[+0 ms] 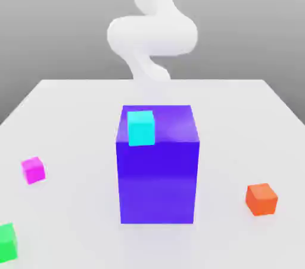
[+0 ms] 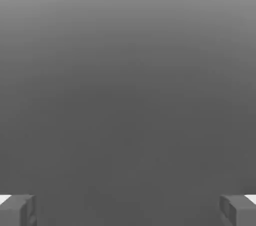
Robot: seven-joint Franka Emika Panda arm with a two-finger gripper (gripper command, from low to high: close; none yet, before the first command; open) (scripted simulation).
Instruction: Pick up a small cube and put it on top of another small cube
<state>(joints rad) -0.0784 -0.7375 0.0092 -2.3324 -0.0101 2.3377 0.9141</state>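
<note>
Nearest the front edge of the table (image 1: 71, 101), in the corner on the exterior view's left, sits a small green cube (image 1: 7, 241), partly cut off by the frame. A little farther back along that same side lies the small pink cube (image 1: 33, 170), resting flat on the surface and turned slightly askew to the table's edges; nothing touches it. On the opposite side, toward the edge on the exterior view's right, stands a small orange cube (image 1: 261, 198), well apart from the others.

In the middle of the table rises a big blue-purple block (image 1: 157, 178), with a small cyan cube (image 1: 141, 127) lying on its top face near the corner on the exterior view's left.

Behind the block, over the far part of the table, the white arm (image 1: 152, 35) loops up and out of frame. In the hand view the gripper (image 2: 128, 210) has its two grey fingers (image 2: 17, 210) standing wide apart at the picture's edges, with nothing between them, only plain grey beyond.

The relation that matters: the pink cube lies well away from the arm, toward the front and toward the exterior view's left, with the tall block standing to the cube's right in that view. A cube has no long axis, so the fingers would likely need only to line up with one pair of its slightly rotated faces, and the approach probably doesn't have to clear or skirt the block.
</note>
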